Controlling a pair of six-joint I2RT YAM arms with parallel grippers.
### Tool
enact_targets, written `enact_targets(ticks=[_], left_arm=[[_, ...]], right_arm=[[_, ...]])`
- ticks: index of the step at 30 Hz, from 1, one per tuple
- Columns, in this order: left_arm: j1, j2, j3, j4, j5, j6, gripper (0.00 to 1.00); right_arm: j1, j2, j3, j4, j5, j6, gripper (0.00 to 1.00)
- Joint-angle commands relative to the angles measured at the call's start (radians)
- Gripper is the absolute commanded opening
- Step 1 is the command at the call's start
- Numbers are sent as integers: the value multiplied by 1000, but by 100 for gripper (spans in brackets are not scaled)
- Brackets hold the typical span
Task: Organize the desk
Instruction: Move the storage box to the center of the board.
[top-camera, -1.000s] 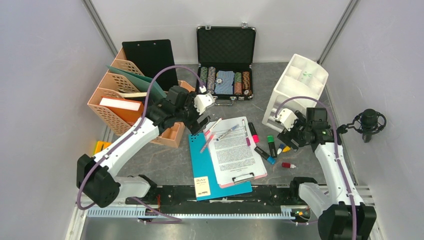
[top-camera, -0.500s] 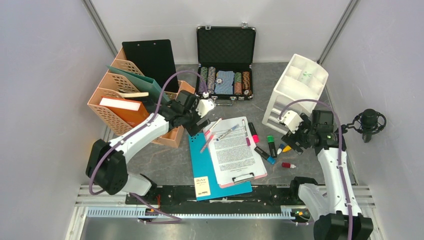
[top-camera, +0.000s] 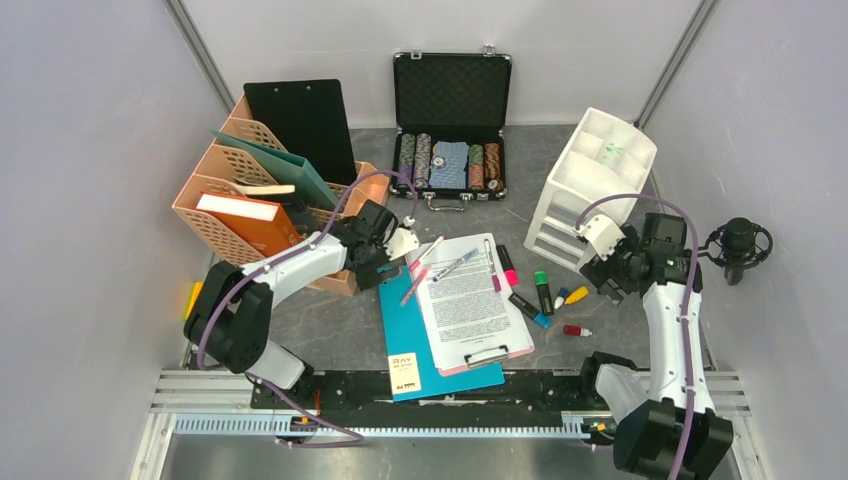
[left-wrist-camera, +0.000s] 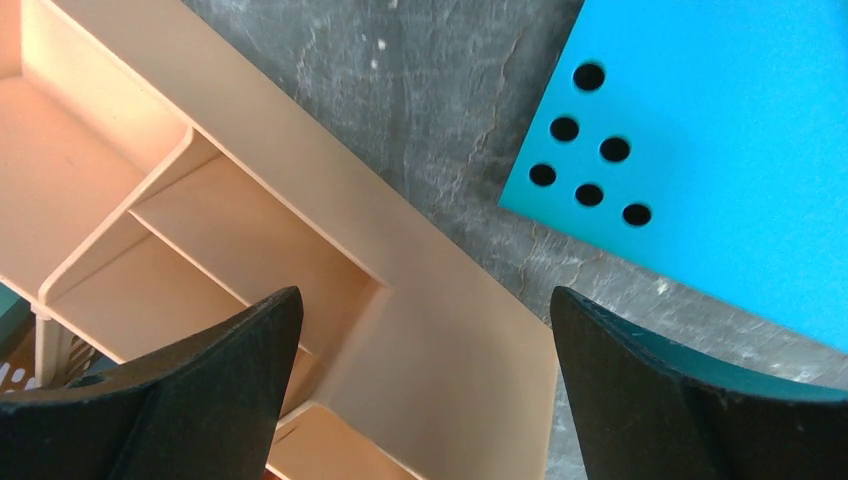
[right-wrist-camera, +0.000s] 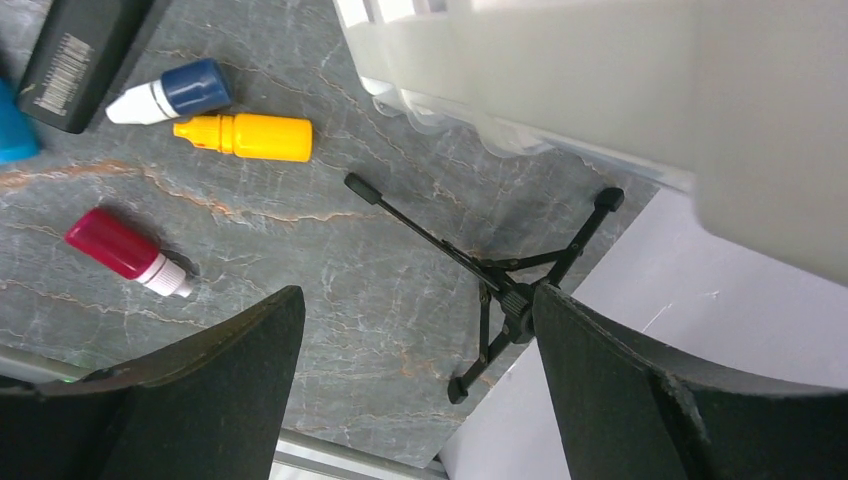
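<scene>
The dark grey desk (top-camera: 340, 320) holds a blue folder (top-camera: 410, 345) with a clipboard of paper (top-camera: 470, 300) on top. Pens (top-camera: 420, 268) lie across the clipboard, and markers (top-camera: 530, 300) lie to its right. My left gripper (top-camera: 388, 268) stands open over the front corner of the peach file organizer (left-wrist-camera: 250, 230), the folder's punched corner (left-wrist-camera: 720, 150) just right of it. My right gripper (top-camera: 603, 283) is open above bare desk (right-wrist-camera: 300, 240), with nothing between its fingers. Nearby lie a yellow bottle (right-wrist-camera: 245, 137), a blue-capped bottle (right-wrist-camera: 170, 95) and a red bottle (right-wrist-camera: 120, 250).
An open black case (top-camera: 450, 165) of poker chips sits at the back. A white drawer unit (top-camera: 590, 170) stands back right, close to my right wrist. A microphone (top-camera: 740, 245) on a small tripod (right-wrist-camera: 500, 280) stands by the right wall. The peach organizer (top-camera: 215, 235) holds books and folders.
My left arm has drawn back and down toward the organizer's front corner. The right arm has shifted to the right, away from the markers. Both grippers stayed open.
</scene>
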Motion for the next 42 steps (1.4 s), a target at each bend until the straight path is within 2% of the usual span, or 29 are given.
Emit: enact_targets(ticks=[1, 7, 14, 21, 31, 34, 39, 42], left_arm=[[95, -47, -42, -45, -90, 111, 100], [194, -98, -57, -49, -62, 168, 100], [191, -166, 6, -87, 100, 75, 100], [173, -176, 116, -106, 252, -26, 100], [126, -123, 301, -101, 409, -176, 100], [120, -115, 312, -91, 411, -191, 100], [116, -128, 297, -89, 394, -198, 100], [116, -154, 279, -82, 383, -199, 100]], right_arm=[[-28, 26, 47, 23, 8, -59, 90], [-34, 59, 34, 130, -50, -18, 89], [-32, 53, -51, 333, -237, 66, 84], [-20, 36, -107, 447, -485, 154, 81], [132, -2, -155, 524, -693, 220, 85], [134, -42, -139, 522, -675, 245, 85], [134, -109, -34, 476, -453, 317, 87], [133, -109, 62, 413, -399, 349, 88]])
